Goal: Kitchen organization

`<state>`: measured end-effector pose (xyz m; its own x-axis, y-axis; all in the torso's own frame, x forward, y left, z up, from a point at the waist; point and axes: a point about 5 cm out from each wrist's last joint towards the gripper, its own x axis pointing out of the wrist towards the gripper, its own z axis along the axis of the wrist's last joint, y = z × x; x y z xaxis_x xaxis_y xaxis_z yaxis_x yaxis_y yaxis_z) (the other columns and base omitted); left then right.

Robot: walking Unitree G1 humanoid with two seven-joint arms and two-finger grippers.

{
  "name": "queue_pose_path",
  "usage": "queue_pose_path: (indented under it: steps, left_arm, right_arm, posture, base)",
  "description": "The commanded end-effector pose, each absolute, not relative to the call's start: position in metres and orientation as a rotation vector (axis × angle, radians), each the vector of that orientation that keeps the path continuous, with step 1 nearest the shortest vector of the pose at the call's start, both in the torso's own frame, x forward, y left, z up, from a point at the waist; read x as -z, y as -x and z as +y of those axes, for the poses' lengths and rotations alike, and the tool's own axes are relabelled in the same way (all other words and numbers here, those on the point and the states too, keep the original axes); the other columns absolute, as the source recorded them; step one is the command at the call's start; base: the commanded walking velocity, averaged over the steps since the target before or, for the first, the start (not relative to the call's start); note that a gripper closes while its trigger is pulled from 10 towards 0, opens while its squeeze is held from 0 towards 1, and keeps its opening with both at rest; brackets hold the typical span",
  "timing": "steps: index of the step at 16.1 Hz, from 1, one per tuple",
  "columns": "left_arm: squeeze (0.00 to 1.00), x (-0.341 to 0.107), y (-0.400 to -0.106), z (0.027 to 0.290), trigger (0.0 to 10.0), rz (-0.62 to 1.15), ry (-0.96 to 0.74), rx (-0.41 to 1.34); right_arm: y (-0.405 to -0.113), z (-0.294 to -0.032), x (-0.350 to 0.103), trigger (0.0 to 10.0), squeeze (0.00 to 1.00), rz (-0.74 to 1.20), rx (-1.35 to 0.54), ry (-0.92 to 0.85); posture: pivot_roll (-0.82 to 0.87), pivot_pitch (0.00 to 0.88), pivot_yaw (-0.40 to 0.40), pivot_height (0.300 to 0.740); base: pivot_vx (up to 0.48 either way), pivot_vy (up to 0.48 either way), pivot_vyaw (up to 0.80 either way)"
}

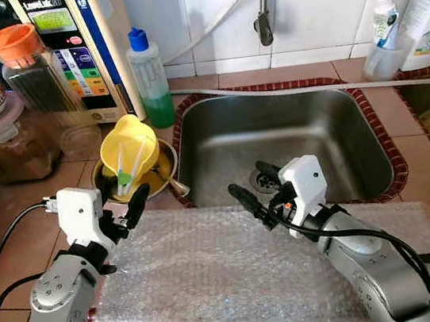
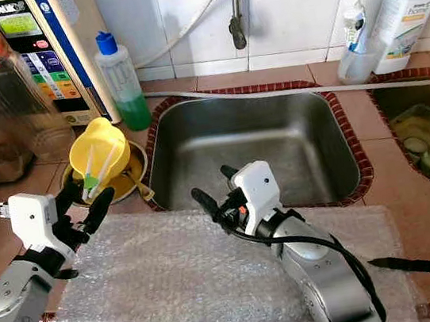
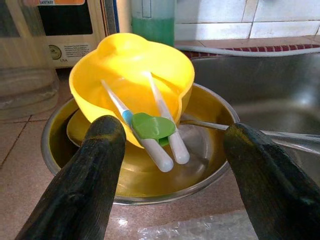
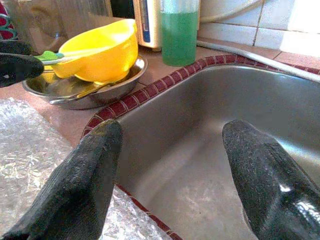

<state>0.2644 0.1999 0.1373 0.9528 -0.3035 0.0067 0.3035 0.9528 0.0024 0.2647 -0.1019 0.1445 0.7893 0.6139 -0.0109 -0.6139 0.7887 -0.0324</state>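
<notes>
Yellow bowl [image 3: 131,80] with training chopsticks [image 3: 150,127] sits tilted in the steel dish [image 3: 60,165], dead ahead of my left gripper [image 1: 128,208], fingers spread, holding nothing. I'd close on the bowl rim, not the sticks. Right gripper [image 1: 255,191] open too, empty, over the sink [image 1: 355,133] edge.

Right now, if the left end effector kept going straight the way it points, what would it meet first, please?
Most likely the training chopsticks leaning from the yellow bowl, which sits in the steel bowl. The left end effector is open; depth is uncertain.
</notes>
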Motion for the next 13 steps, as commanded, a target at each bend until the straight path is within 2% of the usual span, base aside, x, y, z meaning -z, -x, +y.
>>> queue_pose_path:
  steps: [1,3,4,6,7,8,9,13]
  left_arm:
    - [0.0,-0.135,-0.263,0.203,10.0,0.003,-0.02,0.303]
    - [0.0,-0.135,-0.263,0.203,10.0,0.004,-0.023,0.305]
    - [0.0,-0.135,-0.263,0.203,8.4,0.005,-0.025,0.31]
    - [0.0,-0.135,-0.262,0.203,4.2,0.006,-0.026,0.315]
    - [0.0,-0.135,-0.262,0.203,2.6,0.006,-0.025,0.318]
    - [0.0,-0.135,-0.261,0.203,2.0,0.006,-0.025,0.319]
    - [0.0,-0.135,-0.261,0.203,0.0,0.006,-0.025,0.322]
    - [0.0,-0.135,-0.26,0.203,0.0,0.008,-0.03,0.33]
  right_arm:
    - [-0.26,-0.097,-0.153,10.0,0.0,-0.036,-0.718,0.016]
    - [-0.259,-0.096,-0.157,10.0,0.0,-0.056,-0.745,0.0]
    - [-0.259,-0.095,-0.161,10.0,0.0,-0.071,-0.756,-0.014]
    - [-0.256,-0.093,-0.163,10.0,0.0,-0.067,-0.791,-0.038]
    - [-0.254,-0.092,-0.163,10.0,0.0,-0.058,-0.813,-0.042]
    - [-0.254,-0.091,-0.162,10.0,0.0,-0.051,-0.826,-0.046]
    - [-0.252,-0.09,-0.162,10.0,0.0,-0.039,-0.846,-0.058]
    - [-0.25,-0.089,-0.161,10.0,0.0,-0.017,-0.871,-0.067]
  posture:
    - [-0.15,0.104,0.062,0.74]
    - [-0.15,0.105,0.064,0.74]
    - [-0.15,0.104,0.065,0.74]
    - [-0.15,0.106,0.063,0.74]
    - [-0.15,0.106,0.063,0.74]
    - [-0.15,0.106,0.064,0.74]
    - [-0.15,0.106,0.064,0.74]
    - [-0.15,0.111,0.065,0.74]
  base:
    - [0.0,0.0,0.0]
    - [0.0,0.0,0.0]
    - [0.0,0.0,0.0]
    - [0.0,0.0,0.0]
    - [0.0,0.0,0.0]
    - [0.0,0.0,0.0]
    - [0.0,0.0,0.0]
    - [0.0,0.0,0.0]
